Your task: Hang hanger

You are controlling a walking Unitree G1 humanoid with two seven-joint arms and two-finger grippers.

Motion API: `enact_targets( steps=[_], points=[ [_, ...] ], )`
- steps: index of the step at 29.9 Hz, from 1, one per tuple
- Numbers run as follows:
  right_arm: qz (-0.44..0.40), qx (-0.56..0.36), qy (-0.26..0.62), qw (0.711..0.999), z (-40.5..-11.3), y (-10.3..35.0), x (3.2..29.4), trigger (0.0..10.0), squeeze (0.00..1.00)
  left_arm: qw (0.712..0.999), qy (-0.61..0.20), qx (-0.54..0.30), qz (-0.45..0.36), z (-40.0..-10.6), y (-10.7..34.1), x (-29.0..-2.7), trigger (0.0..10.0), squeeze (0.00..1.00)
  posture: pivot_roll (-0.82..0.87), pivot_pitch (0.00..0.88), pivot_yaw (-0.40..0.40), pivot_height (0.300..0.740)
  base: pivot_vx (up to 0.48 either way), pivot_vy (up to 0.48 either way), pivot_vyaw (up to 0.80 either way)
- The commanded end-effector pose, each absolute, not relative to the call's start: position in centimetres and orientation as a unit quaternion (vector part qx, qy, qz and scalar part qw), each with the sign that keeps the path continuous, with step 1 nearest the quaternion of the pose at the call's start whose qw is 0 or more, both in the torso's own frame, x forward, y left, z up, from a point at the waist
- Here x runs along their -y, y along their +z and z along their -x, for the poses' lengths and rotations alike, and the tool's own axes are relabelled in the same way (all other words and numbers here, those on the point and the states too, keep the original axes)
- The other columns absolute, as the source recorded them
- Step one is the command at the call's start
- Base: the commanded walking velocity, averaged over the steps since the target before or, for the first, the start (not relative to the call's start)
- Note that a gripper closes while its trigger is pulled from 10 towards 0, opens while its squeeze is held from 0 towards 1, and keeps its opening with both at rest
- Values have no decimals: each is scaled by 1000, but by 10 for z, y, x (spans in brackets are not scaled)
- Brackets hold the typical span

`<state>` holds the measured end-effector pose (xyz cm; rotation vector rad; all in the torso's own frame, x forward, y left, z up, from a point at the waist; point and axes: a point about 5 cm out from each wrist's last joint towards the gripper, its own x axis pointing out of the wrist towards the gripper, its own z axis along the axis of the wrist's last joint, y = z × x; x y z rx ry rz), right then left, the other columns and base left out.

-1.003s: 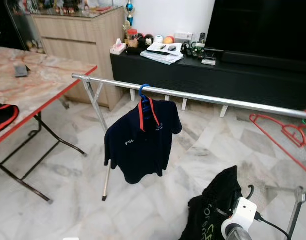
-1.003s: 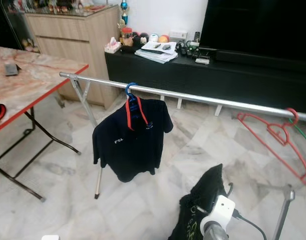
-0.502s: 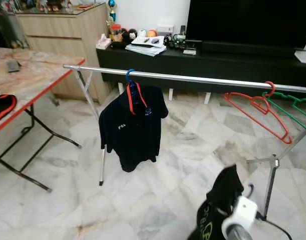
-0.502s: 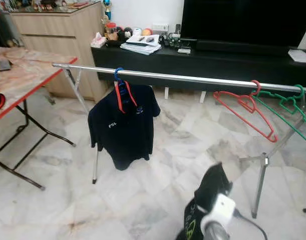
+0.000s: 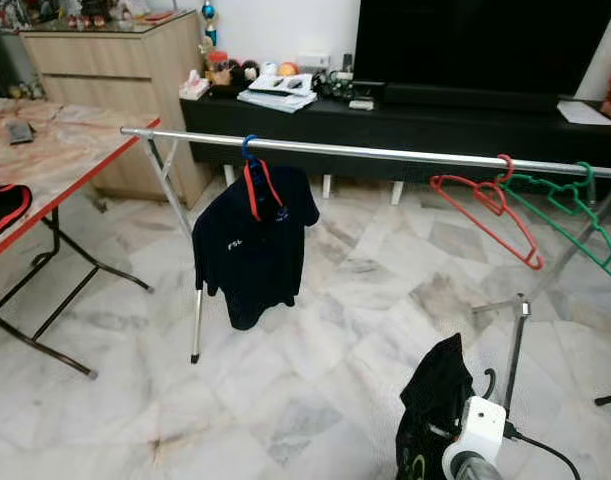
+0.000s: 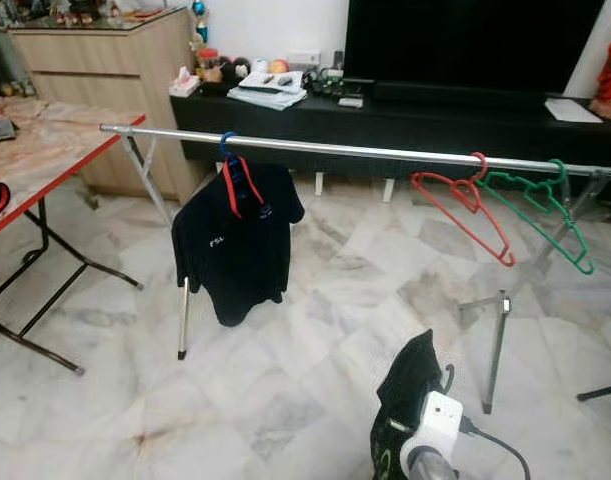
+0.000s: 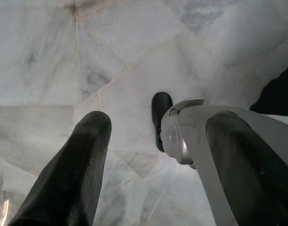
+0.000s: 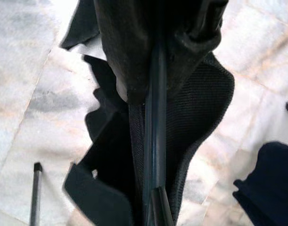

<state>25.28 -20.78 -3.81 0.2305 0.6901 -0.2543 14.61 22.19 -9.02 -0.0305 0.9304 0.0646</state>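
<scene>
A silver clothes rail spans the room in front of me. A navy shirt hangs from it on a blue hanger near its left end. A red hanger and a green hanger hang bare near the right end. Low at the front right, my right gripper is shut on a dark hanger that carries a black garment. The hanger's hook pokes out beside the cloth, well below the rail. My left gripper hangs open over the marble floor.
A folding table with a red edge stands at the left. A black TV console and a wooden cabinet line the far wall. The rail's legs stand on marble floor between me and the rail.
The camera has swung right and drawn back, bringing the rail's right end with the red and green hangers into view. The black garment stays in my right gripper.
</scene>
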Motion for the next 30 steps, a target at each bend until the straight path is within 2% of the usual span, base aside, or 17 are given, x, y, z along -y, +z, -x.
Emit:
enact_targets(
  steps=[1,6,7,9,14,15,17,18,20,23,29,30],
  points=[
    [-92,-333,-108,932,-259,-33,209,10000,0,894,24,-448,1,-146,-89,-226,10000,0,59,37,-15,740,0,0,0],
    [35,-359,8,933,-261,-33,199,10000,0,906,10,-422,-14,-155,-83,-232,10000,0,60,39,-17,740,0,0,0],
    [86,-357,71,927,-264,-31,194,10000,0,913,3,-407,-22,-161,-78,-236,10000,0,62,40,-20,740,0,0,0],
    [147,-353,137,914,-267,-28,191,10000,0,923,-21,-382,-39,-181,-69,-232,10000,0,60,40,-21,740,0,0,0],
    [215,-346,219,887,-272,-22,188,10000,0,934,-75,-342,-74,-214,-55,-214,10000,0,61,38,-24,740,0,0,0],
    [238,-343,253,873,-273,-20,186,10000,0,936,-98,-326,-93,-222,-49,-209,10000,0,63,36,-26,740,0,0,0],
    [270,-332,314,848,-276,-15,182,10000,0,930,-157,-298,-145,-233,-41,-200,10000,0,66,37,-26,740,0,0,0],
    [270,-332,314,848,-276,-15,182,10000,0,930,-157,-298,-145,-233,-41,-200,10000,0,66,37,-26,740,0,0,0],
    [279,-317,380,823,-279,-8,177,10000,0,918,-208,-277,-196,-239,-36,-194,10000,0,68,36,-28,740,0,0,0],
    [291,-312,437,792,-279,-2,176,10000,0,911,-234,-257,-220,-244,-30,-192,10000,0,67,33,-34,740,0,0,0],
    [332,-297,503,741,-286,13,181,10000,0,884,-299,-236,-271,-250,-24,-182,10000,0,72,36,-53,740,0,0,0],
    [332,-297,503,741,-286,13,181,10000,0,884,-299,-236,-271,-250,-24,-182,10000,0,72,36,-53,740,0,0,0]
  ],
)
